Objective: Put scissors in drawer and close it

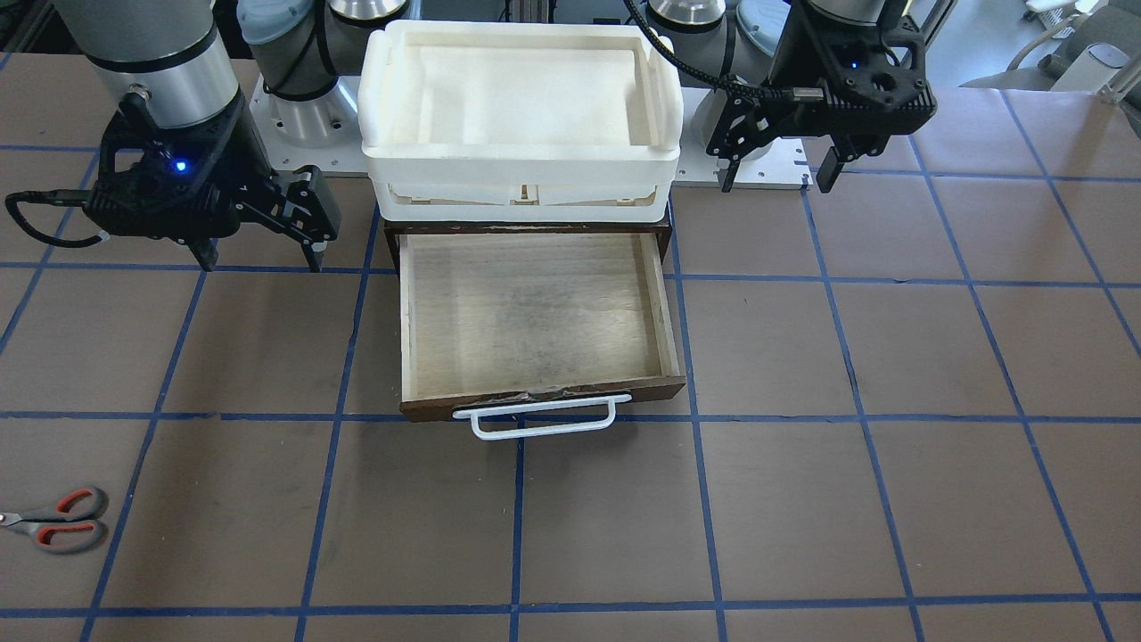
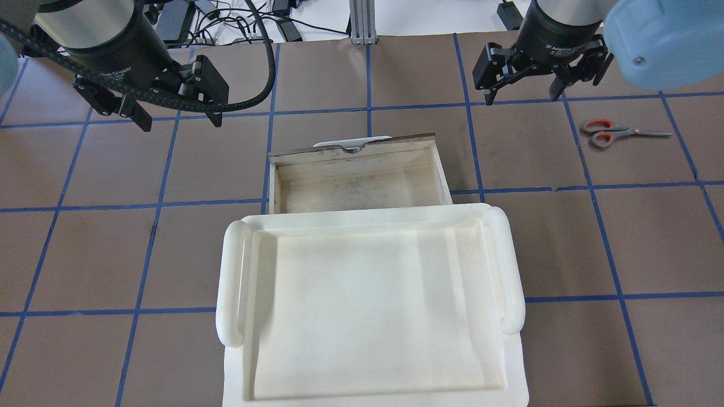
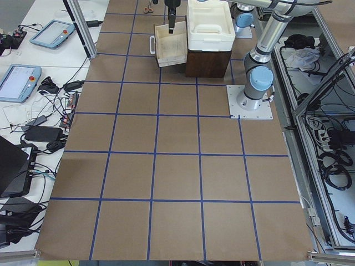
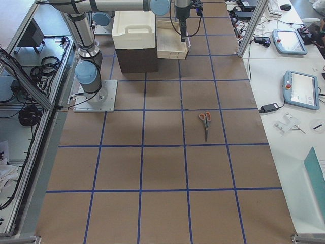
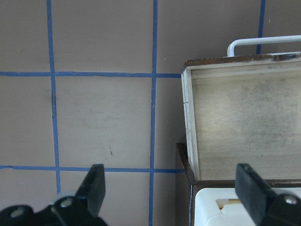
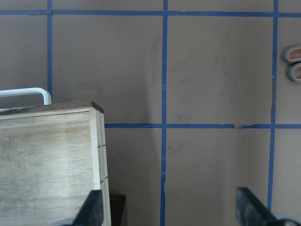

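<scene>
The scissors (image 1: pixel 58 520) (image 2: pixel 608 134) (image 4: pixel 205 119) lie flat on the brown table at the robot's right, grey handles lined red-orange; only their loops (image 6: pixel 294 63) show in the right wrist view. The drawer (image 1: pixel 530 312) (image 2: pixel 362 183) (image 5: pixel 244 122) (image 6: pixel 47 155) stands pulled out and empty, white bar handle (image 1: pixel 535 419) at its front. My right gripper (image 1: pixel 260 261) (image 2: pixel 523 96) (image 6: pixel 169 209) hangs open above the table between drawer and scissors, holding nothing. My left gripper (image 1: pixel 777 178) (image 2: pixel 181 121) (image 5: pixel 174 188) is open and empty at the drawer's other side.
A white plastic tray (image 1: pixel 517 174) (image 2: pixel 232 282) sits on the dark cabinet that houses the drawer. Blue tape lines grid the table. Tablets and cables (image 4: pixel 299 86) lie on side benches beyond the table's edge.
</scene>
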### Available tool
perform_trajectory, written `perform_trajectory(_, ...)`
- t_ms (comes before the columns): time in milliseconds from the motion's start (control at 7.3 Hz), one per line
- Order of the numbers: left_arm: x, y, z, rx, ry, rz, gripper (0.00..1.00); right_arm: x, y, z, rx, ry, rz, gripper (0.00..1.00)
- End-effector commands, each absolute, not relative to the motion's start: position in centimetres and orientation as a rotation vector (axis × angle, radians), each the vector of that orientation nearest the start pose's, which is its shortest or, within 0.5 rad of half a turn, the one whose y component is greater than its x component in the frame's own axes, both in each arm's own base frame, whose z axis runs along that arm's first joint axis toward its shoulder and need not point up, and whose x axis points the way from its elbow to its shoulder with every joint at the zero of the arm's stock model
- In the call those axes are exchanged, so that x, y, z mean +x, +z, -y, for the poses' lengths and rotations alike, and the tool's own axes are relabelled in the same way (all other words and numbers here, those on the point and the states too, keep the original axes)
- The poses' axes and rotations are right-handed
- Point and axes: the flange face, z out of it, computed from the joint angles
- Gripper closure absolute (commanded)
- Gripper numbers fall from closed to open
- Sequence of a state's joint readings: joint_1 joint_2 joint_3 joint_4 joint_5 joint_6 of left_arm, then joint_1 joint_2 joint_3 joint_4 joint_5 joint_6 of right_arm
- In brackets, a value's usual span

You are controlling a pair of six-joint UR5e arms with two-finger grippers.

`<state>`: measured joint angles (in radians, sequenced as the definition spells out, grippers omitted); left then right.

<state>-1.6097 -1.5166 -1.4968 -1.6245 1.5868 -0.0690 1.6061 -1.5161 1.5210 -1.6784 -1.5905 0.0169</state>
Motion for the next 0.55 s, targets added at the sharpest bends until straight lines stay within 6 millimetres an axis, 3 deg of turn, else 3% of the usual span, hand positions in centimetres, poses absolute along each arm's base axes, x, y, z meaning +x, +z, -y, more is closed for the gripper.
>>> perform_trajectory(0,-15.09,54.62,46.66,-0.044,-0.121,-3.125,0.00,14.92,49.11,51.86,-0.027,-0.149,-3.160,0.00)
perform_trajectory(411,-15.12,54.54,46.65,-0.046,-0.119,-3.128,0.00,14.88,49.08,51.89,-0.034,-0.154,-3.164,0.00)
